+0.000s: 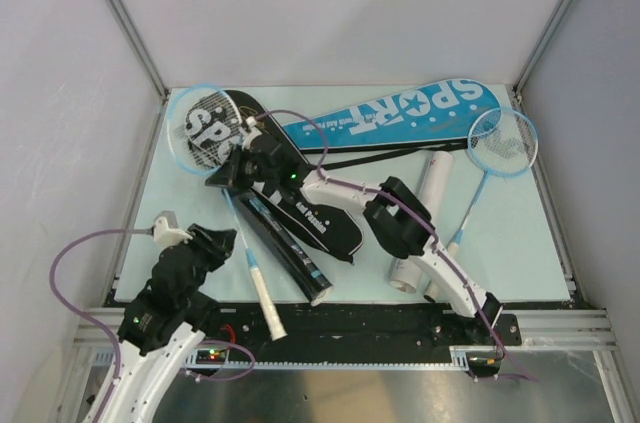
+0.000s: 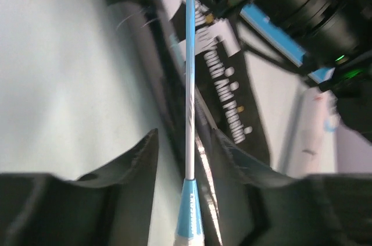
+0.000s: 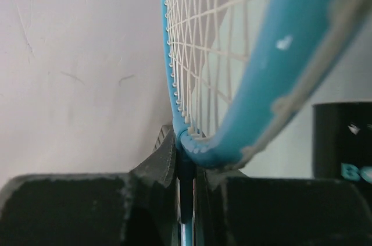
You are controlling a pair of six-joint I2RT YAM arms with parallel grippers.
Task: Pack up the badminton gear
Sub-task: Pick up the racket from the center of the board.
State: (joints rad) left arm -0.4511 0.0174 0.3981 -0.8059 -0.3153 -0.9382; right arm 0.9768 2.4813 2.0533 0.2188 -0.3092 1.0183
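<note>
One racket [image 2: 189, 112] is pinched only by the right gripper [image 3: 185, 176]; the left gripper [image 2: 186, 144] is loose, so the handle [image 1: 267, 308] could swing sideways.

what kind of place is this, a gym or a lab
Most likely a robot test cell in a lab, not a sports hall: plain white walls on a metal frame box in a table, and two robot arms are bolted to its near edge.
</note>
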